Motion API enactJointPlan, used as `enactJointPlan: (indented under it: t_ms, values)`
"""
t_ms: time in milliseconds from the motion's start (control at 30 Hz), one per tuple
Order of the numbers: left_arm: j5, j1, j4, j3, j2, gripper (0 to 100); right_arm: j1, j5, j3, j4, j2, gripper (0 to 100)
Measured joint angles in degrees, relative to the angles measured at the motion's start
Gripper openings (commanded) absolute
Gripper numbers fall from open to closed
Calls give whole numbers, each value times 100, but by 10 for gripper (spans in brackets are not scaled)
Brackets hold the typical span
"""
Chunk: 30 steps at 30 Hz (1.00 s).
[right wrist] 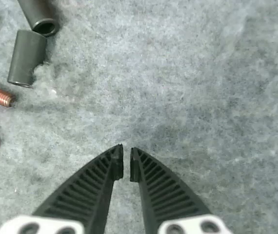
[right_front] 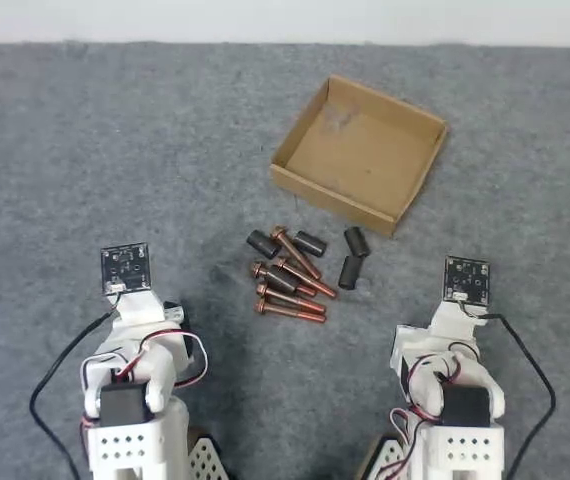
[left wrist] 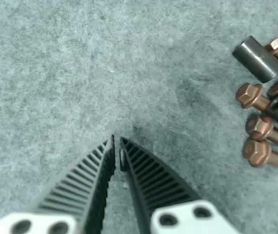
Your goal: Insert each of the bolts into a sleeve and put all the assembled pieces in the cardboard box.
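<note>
The copper-coloured bolts (right_front: pixel 291 312) lie loose in a cluster in the middle of the grey, felt-covered counter (right_front: pixel 85 150), most of them side by side with their heads toward the left arm (right_front: pixel 135 370). None of them visibly sits inside a sleeve. The short black sleeves (right_front: pixel 263 244) lie scattered around them. One is at the cluster's left edge, one is just past the bolts toward the box, and two are close together on the side of the right arm (right_front: pixel 450 385). Another dark sleeve lies among the bolts. The cardboard box (right_front: pixel 365 150) sits open beyond the parts, with nothing in it.

The left gripper (left wrist: pixel 117 142) hangs over bare felt near the bolt heads (left wrist: pixel 250 95). Its fingers are drawn almost together and hold nothing. The right gripper (right wrist: pixel 125 152) is also over bare felt, with two sleeves (right wrist: pixel 27 57) nearby. Its fingers are closed to a narrow slit and hold nothing.
</note>
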Motion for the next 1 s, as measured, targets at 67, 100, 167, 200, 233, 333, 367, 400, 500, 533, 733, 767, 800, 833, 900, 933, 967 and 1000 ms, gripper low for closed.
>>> enactJointPlan:
  t_ms: [67, 100, 167, 200, 233, 333, 367, 400, 500, 533, 733, 767, 800, 833, 900, 933, 967, 1000]
  values:
    - [0, 0, 0, 0, 0, 16, 0, 0, 0, 0, 0, 8]
    - [0, 0, 0, 0, 0, 16, 0, 0, 0, 0, 0, 8]
    - [0, 0, 0, 0, 0, 16, 0, 0, 0, 0, 0, 8]
    - [0, 0, 0, 0, 0, 17, 0, 0, 0, 0, 0, 8]
    - [0, 9, 18, 0, 0, 17, 0, 0, 0, 0, 0, 8]
    - [0, 0, 53, 0, 0, 18, 0, 0, 0, 0, 0, 8]
    - [0, 0, 53, 0, 0, 19, 0, 0, 0, 0, 0, 7]
    - [0, 0, 53, 0, 0, 19, 0, 0, 0, 0, 0, 7]
    - [0, 0, 26, 0, 0, 19, 0, 0, 0, 0, 0, 7]
    - [0, 0, -44, 0, 0, 19, 0, 0, 0, 0, 0, 7]
    - [0, 0, -826, 0, 0, 19, 0, 0, 0, -70, 0, 9]
    - [0, 0, -1037, 0, 0, 19, 0, 0, 0, -167, 0, 9]
    - [0, 0, -1266, 0, 0, 19, 0, 0, 0, -255, 0, 9]
    - [0, 0, -1503, 0, 0, 19, 0, 0, 0, -334, 0, 9]
    - [0, 0, -1881, 0, 0, 19, 0, 0, 0, -466, 0, 9]
    - [0, 0, -1943, 0, 0, 19, 0, 0, 0, -527, 0, 9]
    - [0, 0, -1969, 0, 0, 19, 0, 0, 0, -598, 0, 9]
    - [0, 0, -1987, 0, 0, 19, 0, 0, 0, -677, 0, 9]
